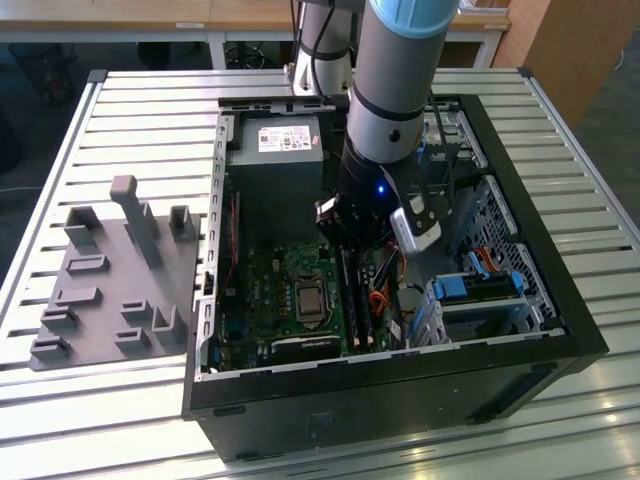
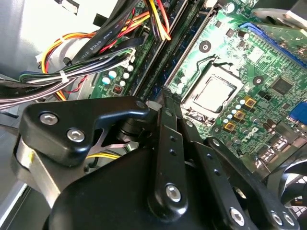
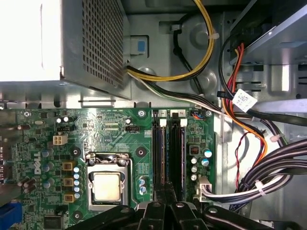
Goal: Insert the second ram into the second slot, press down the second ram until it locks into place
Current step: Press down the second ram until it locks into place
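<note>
Nearest to us in both wrist views, the gripper (image 3: 165, 203) sits low over the memory slots (image 3: 169, 153), its fingers drawn close together with no stick between them, so we read it as pressing, not carrying. The second ram (image 3: 178, 153) appears already stood in its slot beside the first stick (image 3: 159, 153), though whether its end latches have snapped home we cannot tell from here. To do this press well, we should bear straight down along the stick's top edge, evenly, keeping clear of the cable bundle (image 3: 268, 177) just beside the slots. Farther off lie the processor socket (image 3: 106, 186) and, beyond it, the power supply (image 3: 67, 43) against the case wall (image 1: 560, 240).
</note>
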Controlling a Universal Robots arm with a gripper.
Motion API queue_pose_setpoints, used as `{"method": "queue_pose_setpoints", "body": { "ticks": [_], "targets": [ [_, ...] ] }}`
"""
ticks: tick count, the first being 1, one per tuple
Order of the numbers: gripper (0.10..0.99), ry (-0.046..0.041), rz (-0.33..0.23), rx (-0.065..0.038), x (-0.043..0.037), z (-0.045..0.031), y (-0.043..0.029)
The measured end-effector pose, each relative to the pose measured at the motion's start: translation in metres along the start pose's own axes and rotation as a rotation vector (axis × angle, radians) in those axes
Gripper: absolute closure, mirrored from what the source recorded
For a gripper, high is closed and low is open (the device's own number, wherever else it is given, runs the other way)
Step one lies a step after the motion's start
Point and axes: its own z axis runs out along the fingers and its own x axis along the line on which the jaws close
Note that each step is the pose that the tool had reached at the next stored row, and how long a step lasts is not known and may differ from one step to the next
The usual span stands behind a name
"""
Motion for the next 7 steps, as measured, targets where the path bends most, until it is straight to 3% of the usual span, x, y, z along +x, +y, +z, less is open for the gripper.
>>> {"method": "queue_pose_setpoints", "body": {
  "ticks": [7],
  "targets": [
    [0.98,0.0,0.0,0.0,0.0,-0.0009,0.0]
  ]
}}
